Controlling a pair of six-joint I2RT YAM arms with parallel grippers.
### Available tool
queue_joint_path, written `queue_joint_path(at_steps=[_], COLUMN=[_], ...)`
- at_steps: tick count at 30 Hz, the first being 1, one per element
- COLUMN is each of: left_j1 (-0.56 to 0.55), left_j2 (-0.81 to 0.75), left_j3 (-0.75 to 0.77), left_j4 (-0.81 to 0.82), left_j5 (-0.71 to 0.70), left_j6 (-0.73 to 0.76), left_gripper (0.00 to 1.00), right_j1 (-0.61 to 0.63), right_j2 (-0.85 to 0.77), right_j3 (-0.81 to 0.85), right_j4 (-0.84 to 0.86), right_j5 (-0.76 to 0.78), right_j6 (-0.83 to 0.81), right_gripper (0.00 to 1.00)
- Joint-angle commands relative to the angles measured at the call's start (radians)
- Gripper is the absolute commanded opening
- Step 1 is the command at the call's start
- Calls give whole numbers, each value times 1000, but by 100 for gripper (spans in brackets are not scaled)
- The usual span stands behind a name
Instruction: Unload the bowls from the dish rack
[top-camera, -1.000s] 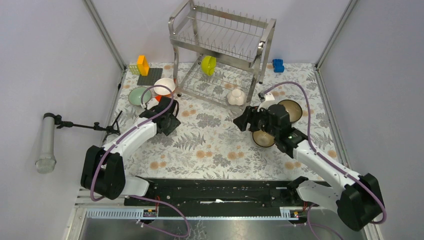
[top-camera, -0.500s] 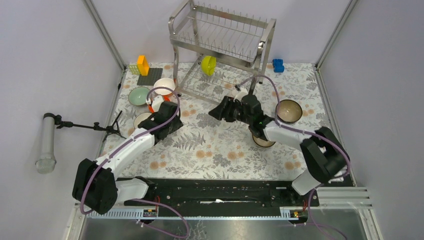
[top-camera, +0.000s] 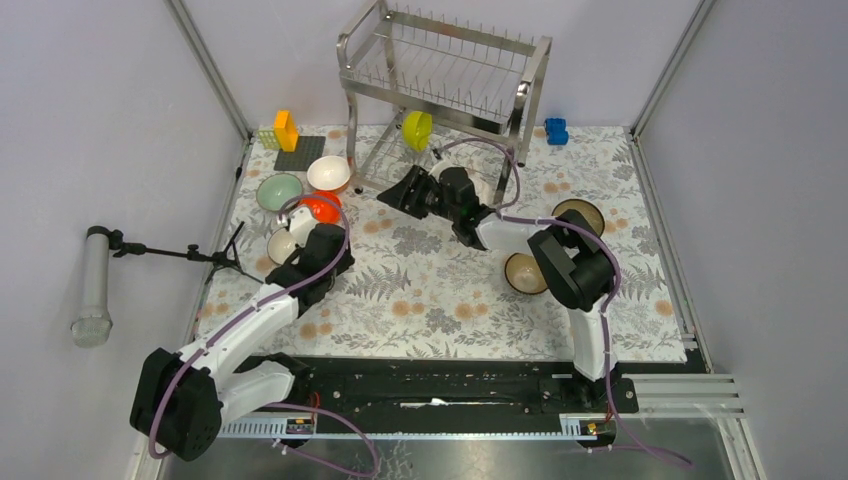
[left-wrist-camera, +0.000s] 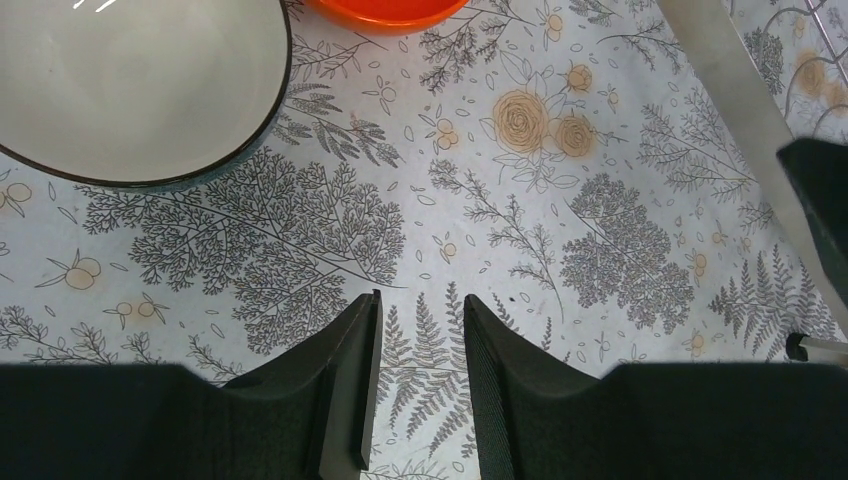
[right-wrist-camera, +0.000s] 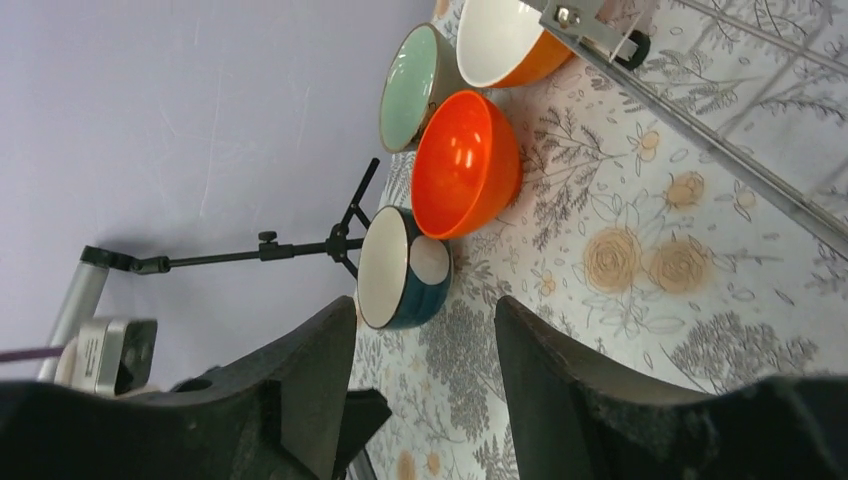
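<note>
Yellow-green bowl (top-camera: 417, 130) is still in the dish rack (top-camera: 445, 70), lower tier. Your R gripper (top-camera: 390, 195) just swung over from the rt to the rack front, jaws apart, empty. L gripper (left-wrist-camera: 420, 300) backed off, narrow gap, empty.

The cloth (top-camera: 420, 300) is white, printed with grey ferns and pale orange roses. At ten o'clock sit a pale green bowl (top-camera: 279, 191), an orange bowl (top-camera: 328, 173) lined white, a glossy red bowl (top-camera: 322, 208) and a teal bowl (top-camera: 284, 244) lined white. At twelve, a yellow-green bowl (top-camera: 416, 130) stands in the silver rack (top-camera: 440, 62). At three lie two brown-gold bowls (top-camera: 579, 213) (top-camera: 523, 273). A yellow block (top-camera: 286, 130) is at eleven, a blue block (top-camera: 556, 131) at one.
</note>
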Motion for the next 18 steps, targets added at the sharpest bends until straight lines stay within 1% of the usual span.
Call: queue_joint_path(at_steps=[1,5,10,15,18], left_j1=[-7,-13,-22,-30,-35], left_j2=[-54,-56,-56,-86,-120], left_j3=[-59,-91,-129,-154,-179], left_j4=[136,191,279,314,328], left_j5=[-45,-39,-1,42,56], left_j6=[27,54,133,153,160], left_gripper=[40,40,40,40,40], right_j1=[4,-11,-58,-108,-120], right_j2=[74,135,217,312,364], right_j3=[160,280,405,532,623], right_j4=[-14,-95,-158,-185,-220], right_j5=[38,131,216,266,311], right_j6=[-3,-48,-70,-73,-131], right_gripper=[61,62,63,64,67])
